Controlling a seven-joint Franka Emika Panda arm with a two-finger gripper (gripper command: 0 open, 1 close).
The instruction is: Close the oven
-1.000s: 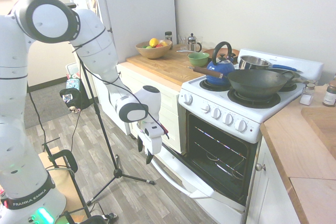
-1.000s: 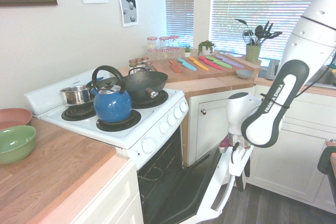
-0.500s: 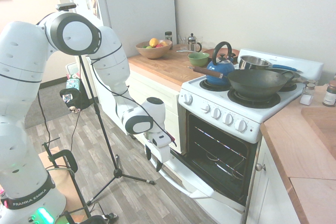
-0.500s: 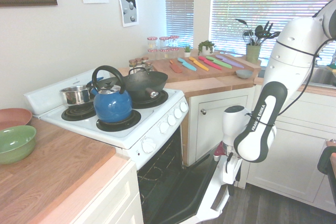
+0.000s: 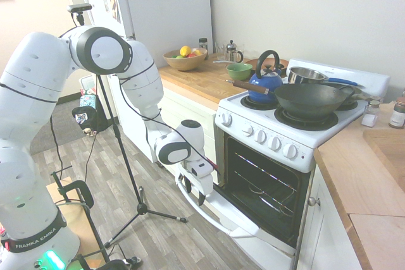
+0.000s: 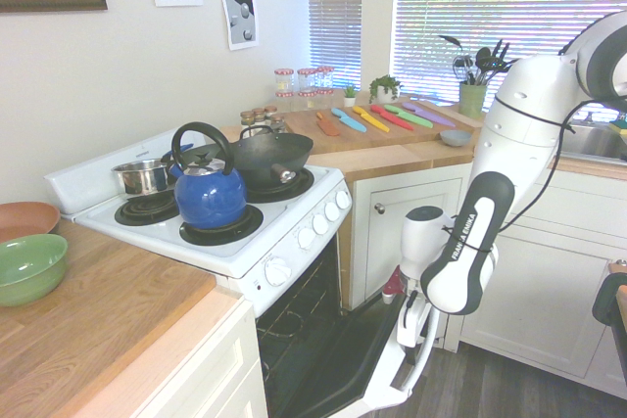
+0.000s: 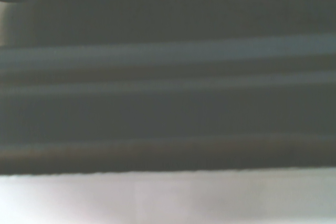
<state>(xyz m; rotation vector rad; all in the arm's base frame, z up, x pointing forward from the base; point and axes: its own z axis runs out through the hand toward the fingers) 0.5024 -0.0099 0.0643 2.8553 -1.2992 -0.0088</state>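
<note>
Oven (image 5: 278,175), white, stands between wooden-topped cabinets, its drop-down door (image 6: 338,364) hanging open. A dark wok (image 5: 313,99) and blue kettle (image 5: 266,83) sit on top. White arm's tool (image 5: 201,189) rests at the door's bar handle (image 5: 205,210); its grip is open.

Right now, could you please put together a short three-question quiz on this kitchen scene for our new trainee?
1. True or false: the oven door is fully shut.
2. Which item sits on the front burner nearest the green bowl? A) blue kettle B) dark wok C) steel pot
3. Fill in: the gripper is down at the door's long white ______.

Key:
1. False; the door hangs open and the wire racks show.
2. A.
3. Handle; whether the gripper touches it cannot be told.
</note>
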